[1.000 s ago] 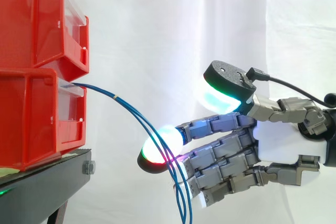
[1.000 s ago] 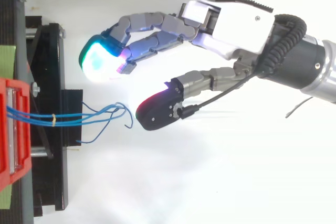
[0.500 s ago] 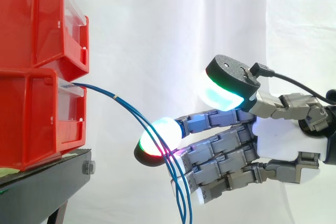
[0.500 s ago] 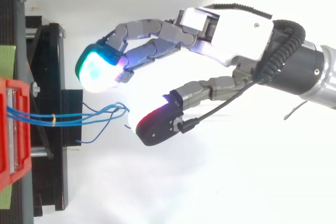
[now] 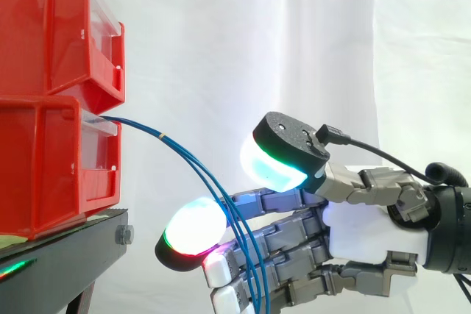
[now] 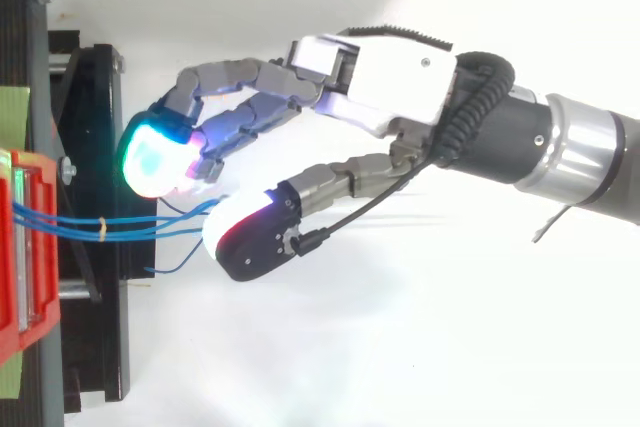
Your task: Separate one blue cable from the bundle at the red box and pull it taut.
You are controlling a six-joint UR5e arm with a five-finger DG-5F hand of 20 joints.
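While the blue cables (image 5: 184,156) (image 6: 130,225) are left hanging in a slack arc from the front of the lower red bin (image 5: 44,159), the hand (image 5: 368,233) (image 6: 390,77) has been brought closer to the bin and lower than it was a moment earlier. In the top view the thumb pad (image 6: 250,237), which was held clear of the strands' looped ends, is now laid over them, and the fingertips (image 6: 155,157) have been carried to the edge of the black stand (image 6: 100,147).

The hand is held about half open: its fingers are curved and the thumb is kept apart from them. In the side view the strands are seen running down across the fingers, so the bundle is bracketed but nothing is pinched yet.

The bundle is bound by a yellow tie (image 6: 103,229) near the bin; beyond it the strands fan out slightly.

It is judged that the approach is nearly finished and the separating step has not begun. No single strand has been isolated, and none has been drawn tight. Because the strands lie close together under the thumb, more than one could be caught when the hand is closed.
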